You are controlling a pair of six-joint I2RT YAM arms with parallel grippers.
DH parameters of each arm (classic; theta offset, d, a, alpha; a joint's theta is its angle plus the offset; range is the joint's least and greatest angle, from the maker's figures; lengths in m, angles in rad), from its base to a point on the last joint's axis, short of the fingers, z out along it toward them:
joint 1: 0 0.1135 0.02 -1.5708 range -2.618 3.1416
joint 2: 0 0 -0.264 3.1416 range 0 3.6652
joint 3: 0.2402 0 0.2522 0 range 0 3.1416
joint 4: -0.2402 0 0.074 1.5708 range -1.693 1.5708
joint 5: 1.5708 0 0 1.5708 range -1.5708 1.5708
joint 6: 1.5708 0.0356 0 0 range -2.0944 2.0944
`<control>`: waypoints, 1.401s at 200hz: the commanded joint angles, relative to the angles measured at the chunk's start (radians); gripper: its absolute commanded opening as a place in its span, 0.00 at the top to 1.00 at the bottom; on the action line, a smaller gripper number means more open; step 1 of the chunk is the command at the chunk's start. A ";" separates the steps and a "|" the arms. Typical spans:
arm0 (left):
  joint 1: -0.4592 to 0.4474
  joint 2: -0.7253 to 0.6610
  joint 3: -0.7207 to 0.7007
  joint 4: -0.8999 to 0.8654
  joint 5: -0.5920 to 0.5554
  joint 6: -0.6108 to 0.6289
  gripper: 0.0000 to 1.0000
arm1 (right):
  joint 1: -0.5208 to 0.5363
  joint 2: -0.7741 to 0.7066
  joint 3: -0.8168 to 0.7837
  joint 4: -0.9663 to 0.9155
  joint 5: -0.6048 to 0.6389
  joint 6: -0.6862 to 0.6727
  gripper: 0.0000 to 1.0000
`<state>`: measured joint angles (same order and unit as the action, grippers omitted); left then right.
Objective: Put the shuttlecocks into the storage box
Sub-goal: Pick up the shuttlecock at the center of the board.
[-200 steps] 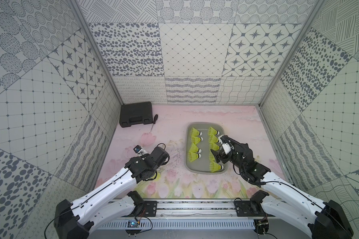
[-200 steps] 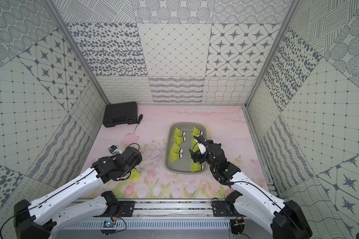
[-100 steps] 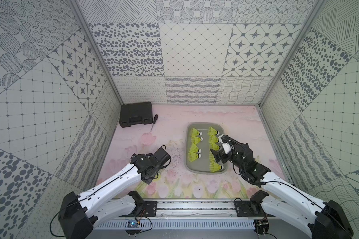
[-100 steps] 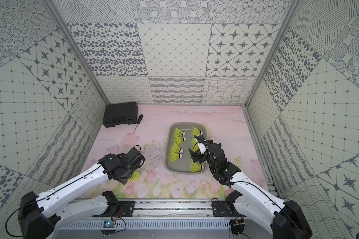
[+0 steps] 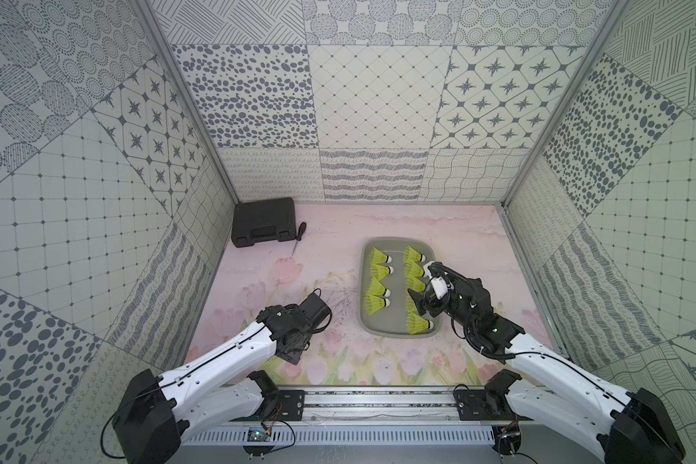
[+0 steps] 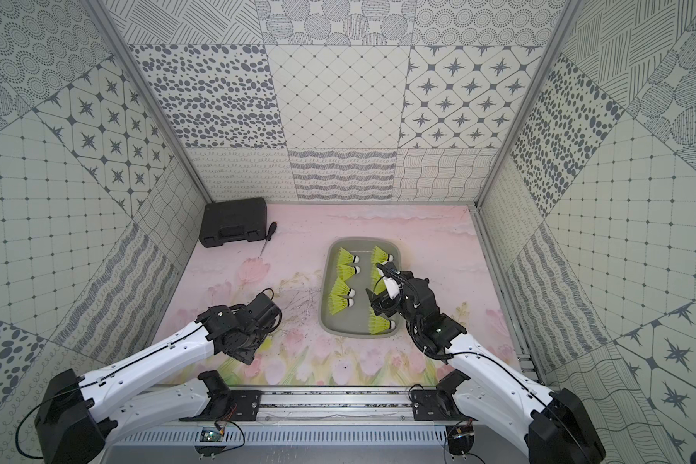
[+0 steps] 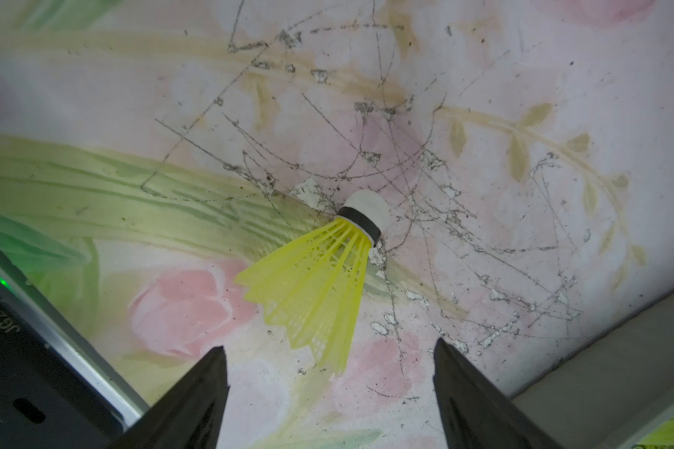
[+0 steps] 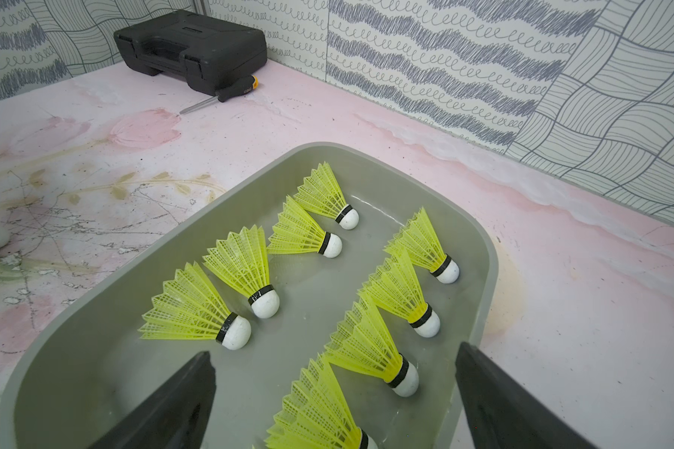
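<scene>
The left hand (image 7: pixel 329 347) is open, its dark jaws spread either side of the flared end of one shuttlecock (image 7: pixel 320 280) without touching it. That one lies on its side on the scratched, flower-printed surface (image 7: pixel 483 97), near the storage box (image 5: pixel 363 281), which sits right of centre in both top views. It looks feather-light. The neon ribbed skirt is probably springy and easily crushed and the white rounded tip firmer, so a gentle pinch near the black band seems safest. The right hand (image 8: pixel 335 350) hangs empty and wide open over the smooth grey box, where the other shuttlecocks (image 8: pixel 242 264) lie in two rows.
</scene>
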<state>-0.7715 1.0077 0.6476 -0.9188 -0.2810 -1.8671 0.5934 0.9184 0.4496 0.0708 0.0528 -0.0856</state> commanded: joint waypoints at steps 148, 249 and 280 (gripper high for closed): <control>0.035 -0.120 -0.155 0.341 -0.249 0.297 1.00 | -0.004 0.000 0.011 0.021 -0.064 0.012 0.00; 0.088 0.094 0.187 0.709 0.577 1.305 1.00 | 0.018 0.050 -0.003 0.126 -0.340 -0.169 0.01; 0.089 0.229 0.329 0.676 0.817 1.403 1.00 | 0.044 0.088 0.022 0.127 -0.381 -0.237 0.02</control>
<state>-0.6888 1.1076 0.8253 -0.2722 0.0769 -0.8452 0.6193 0.9794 0.4496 0.1322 -0.2531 -0.2340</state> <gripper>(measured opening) 0.048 0.982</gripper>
